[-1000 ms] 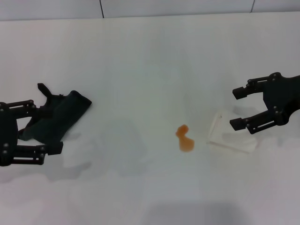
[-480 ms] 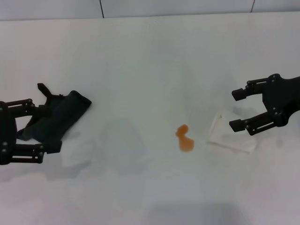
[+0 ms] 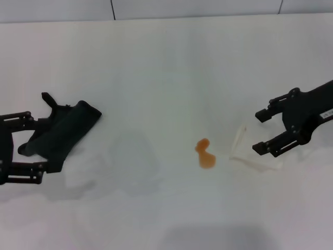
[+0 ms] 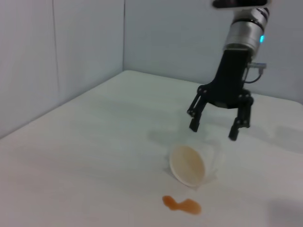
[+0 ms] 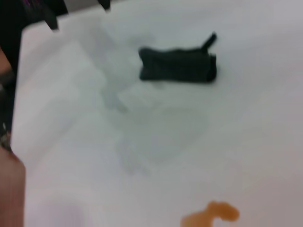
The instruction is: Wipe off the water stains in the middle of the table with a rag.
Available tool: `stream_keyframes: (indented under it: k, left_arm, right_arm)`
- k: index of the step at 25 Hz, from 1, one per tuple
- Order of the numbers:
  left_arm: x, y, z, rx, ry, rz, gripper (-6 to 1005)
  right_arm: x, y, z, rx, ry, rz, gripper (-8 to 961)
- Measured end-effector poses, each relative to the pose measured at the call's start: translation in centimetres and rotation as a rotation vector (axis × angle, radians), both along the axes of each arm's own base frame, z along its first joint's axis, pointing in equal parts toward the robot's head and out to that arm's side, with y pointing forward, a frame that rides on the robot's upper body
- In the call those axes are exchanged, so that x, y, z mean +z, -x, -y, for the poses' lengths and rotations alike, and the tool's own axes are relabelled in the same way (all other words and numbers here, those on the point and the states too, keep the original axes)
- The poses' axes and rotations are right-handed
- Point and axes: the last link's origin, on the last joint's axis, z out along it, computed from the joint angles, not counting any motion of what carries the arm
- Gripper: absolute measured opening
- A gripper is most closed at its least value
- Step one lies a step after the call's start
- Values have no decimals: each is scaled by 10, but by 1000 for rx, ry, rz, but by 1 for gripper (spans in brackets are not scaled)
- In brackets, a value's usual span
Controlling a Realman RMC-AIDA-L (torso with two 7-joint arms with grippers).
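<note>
Wide white surface (image 3: 166, 62), smooth and plain. Near the middle, a small orange-brown stain (image 3: 205, 154) of two joined lobes. Just beside it toward the right, a pale cup (image 3: 248, 151) lying on its side, mouth toward the stain. Well apart at the left, a dark green rag (image 3: 62, 133), loop tab at its far edge.

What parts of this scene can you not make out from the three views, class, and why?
- Head view: the left gripper is cut off by the picture's left edge, and its fingers overlap the rag, so contact cannot be judged.
- Head view: the tipped cup is pale against the white table; its far end sits behind the right gripper.
- Right wrist view: the water stains are blurred.
</note>
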Motion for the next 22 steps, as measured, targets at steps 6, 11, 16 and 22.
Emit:
stream_keyframes:
  k: [6, 11, 16, 22]
  left_arm:
    - [-6, -1, 2, -26, 24, -9, 871]
    - [-11, 0, 3, -39, 30, -20, 871]
    - [-13, 1, 4, -51, 28, -22, 871]
    - [-14, 0, 4, -60, 34, -25, 871]
  right_arm:
    - [-14, 14, -15, -53, -2, 208, 816]
    - [-21, 27, -24, -115, -14, 328, 807]
    - [-29, 35, -28, -164, 9, 422, 808]
    - [-42, 43, -30, -178, 47, 481, 811]
